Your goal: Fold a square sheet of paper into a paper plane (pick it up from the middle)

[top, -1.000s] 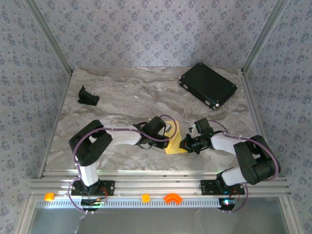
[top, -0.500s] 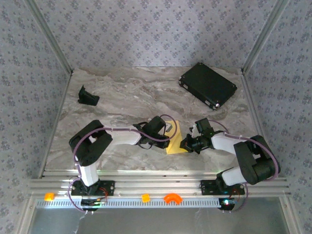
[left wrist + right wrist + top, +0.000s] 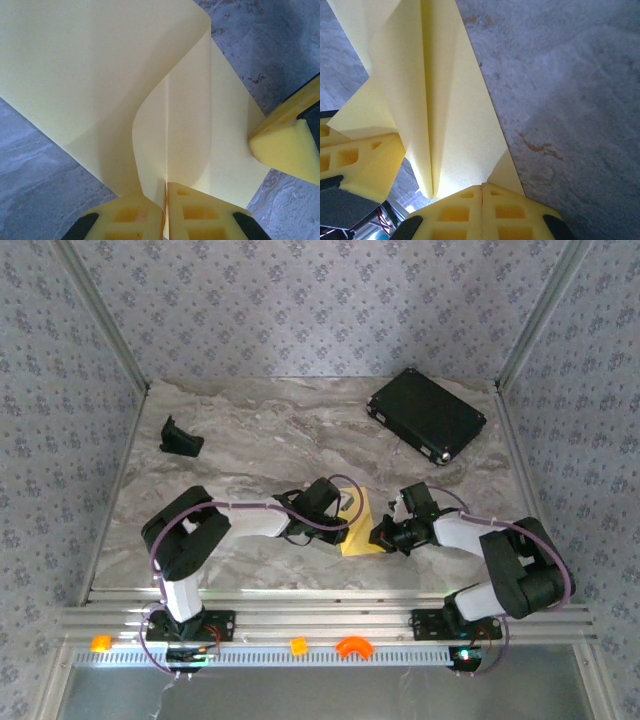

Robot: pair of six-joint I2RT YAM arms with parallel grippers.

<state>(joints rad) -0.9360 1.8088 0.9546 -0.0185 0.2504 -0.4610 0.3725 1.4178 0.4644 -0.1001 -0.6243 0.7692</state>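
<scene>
Looking down, we see a grey marbled tabletop (image 3: 250, 440) enclosed by blue-grey patterned walls (image 3: 300, 300). A black case (image 3: 427, 415) lies at its far right and a small black piece (image 3: 180, 437) at its far left. Near the front middle, the yellow paper (image 3: 360, 535) lies on the tabletop between our left fingers (image 3: 135, 220) and right fingers (image 3: 455, 215), each pair pressed together, pinching it.

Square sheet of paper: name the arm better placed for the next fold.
Left, probably. The left gripper is shut on the square sheet of paper at its centre crease, where a loose flap curls up. The right gripper is shut on the sheet's edge, better for anchoring.
</scene>
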